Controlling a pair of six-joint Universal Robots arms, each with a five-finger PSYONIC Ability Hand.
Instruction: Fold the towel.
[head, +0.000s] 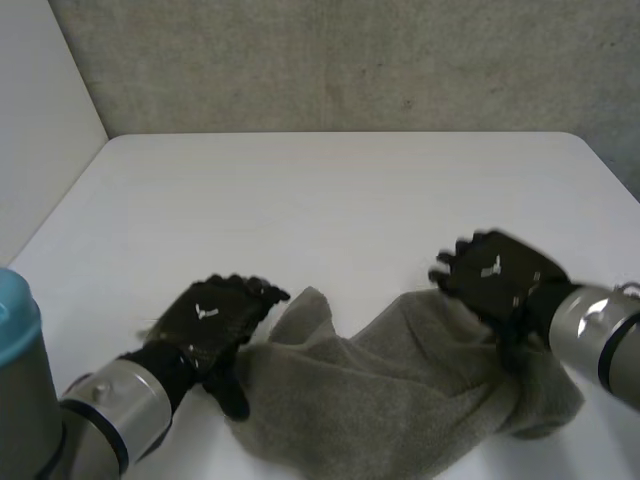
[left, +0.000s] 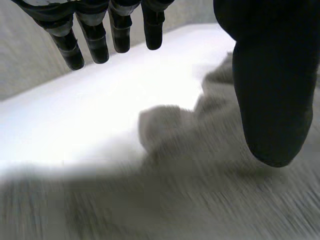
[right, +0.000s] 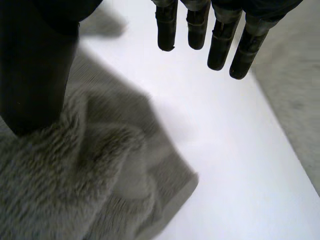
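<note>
A crumpled grey-green towel (head: 400, 390) lies bunched near the table's front edge. My left hand (head: 215, 318) hovers at the towel's left end, palm down, fingers straight and open; in the left wrist view its fingers (left: 95, 42) hang above the bare table and the thumb (left: 272, 95) sits over the towel (left: 210, 190). My right hand (head: 495, 275) is over the towel's right end, open too. In the right wrist view its fingers (right: 220, 42) stretch above the table past a towel corner (right: 165, 200), and the thumb (right: 35, 75) rests against the pile. Neither hand holds cloth.
The white table (head: 340, 200) stretches back to a grey wall. A white panel stands along the left side. A light-blue arm cap (head: 15, 320) shows at the near left.
</note>
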